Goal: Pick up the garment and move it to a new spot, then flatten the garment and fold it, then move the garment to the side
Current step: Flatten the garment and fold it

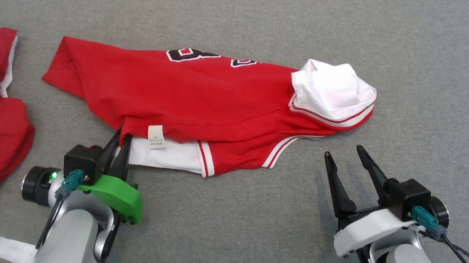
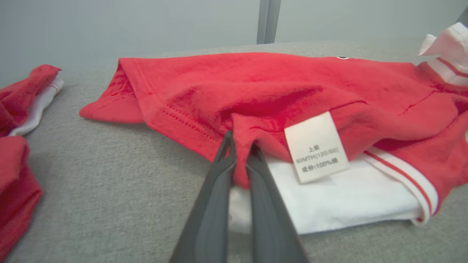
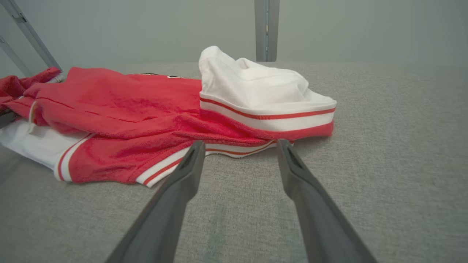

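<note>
Barely started: left gripper [image 1: 121, 137] pinches the near hem of the garment [image 1: 194, 94], crumpled mid grey surface [image 1: 247, 242], right gripper [image 1: 344, 151] spread, empty; lift, move, flatten, fold pending.

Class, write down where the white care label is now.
In the head view the care label hangs at the red garment's near edge, left of centre, just right of the left gripper pinching that edge.
</note>
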{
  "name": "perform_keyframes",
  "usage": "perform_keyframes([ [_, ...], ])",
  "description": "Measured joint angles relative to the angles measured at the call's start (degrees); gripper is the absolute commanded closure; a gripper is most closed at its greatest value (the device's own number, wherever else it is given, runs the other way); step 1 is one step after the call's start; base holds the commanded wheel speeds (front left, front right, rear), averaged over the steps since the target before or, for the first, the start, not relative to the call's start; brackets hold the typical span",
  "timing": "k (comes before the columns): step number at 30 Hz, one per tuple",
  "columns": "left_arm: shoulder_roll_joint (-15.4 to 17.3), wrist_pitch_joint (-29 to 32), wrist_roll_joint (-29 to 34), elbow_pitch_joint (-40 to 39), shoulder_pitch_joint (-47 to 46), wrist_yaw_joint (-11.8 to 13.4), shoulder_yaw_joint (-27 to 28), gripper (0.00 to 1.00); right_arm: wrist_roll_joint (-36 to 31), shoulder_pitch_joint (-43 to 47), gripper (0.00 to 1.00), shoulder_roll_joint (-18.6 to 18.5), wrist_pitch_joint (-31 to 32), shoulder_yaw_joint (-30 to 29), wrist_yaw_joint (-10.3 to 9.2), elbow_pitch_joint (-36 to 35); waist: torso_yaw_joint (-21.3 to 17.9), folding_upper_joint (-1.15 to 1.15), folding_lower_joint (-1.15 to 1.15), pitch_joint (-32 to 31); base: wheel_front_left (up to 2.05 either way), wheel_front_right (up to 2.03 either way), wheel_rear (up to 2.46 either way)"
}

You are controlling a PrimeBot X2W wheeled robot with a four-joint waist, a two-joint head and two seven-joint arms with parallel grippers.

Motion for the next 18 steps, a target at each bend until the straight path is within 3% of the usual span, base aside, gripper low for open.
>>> perform_keyframes([
  [9, 1.75, 0.00, 3.94, -13.49, 4.80, -1.04, 0.49, 1.00, 0.45, 3.74, 0.00, 2.22, 0.00, -4.50, -0.01, 1.35, 5.72, 0.00, 0.00, -3.12, 0.00, 0.00, 0.00],
  [11, 2.14, -0.01, 3.92, -13.59, 6.30, -1.77, -0.19, 0.94, 0.44, 4.08, 0.00, 2.61, 0.00, -4.64, -0.01, 1.60, 7.26, 0.00, 0.00, -3.81, 0.00, 0.00, 0.00],
  [12, 2.35, 0.00, 3.90, -12.94, 7.11, -2.03, -0.75, 0.99, 0.44, 4.27, 0.00, 2.68, 0.00, -4.61, -0.01, 1.66, 7.98, 0.00, 0.00, -4.12, 0.00, 0.00, 0.00],
  [16, 2.54, 0.01, 3.32, -10.10, 8.43, -2.69, -1.87, 0.98, 0.37, 4.26, 0.00, 2.79, 0.00, -4.28, 0.00, 1.92, 10.33, 0.00, 0.00, -5.19, 0.00, 0.00, 0.00],
  [17, 2.42, 0.00, 3.25, -9.42, 8.48, -2.75, -2.11, 0.87, 0.37, 4.20, 0.00, 2.74, 0.00, -4.13, 0.00, 1.98, 10.70, 0.00, 0.00, -5.40, 0.00, 0.00, 0.00],
  [18, 2.22, 0.00, 3.03, -8.57, 8.60, -2.76, -2.26, 0.58, 0.35, 4.08, 0.00, 2.64, 0.00, -3.75, -0.01, 2.08, 10.92, 0.00, 0.00, -5.63, 0.00, 0.00, 0.00],
])
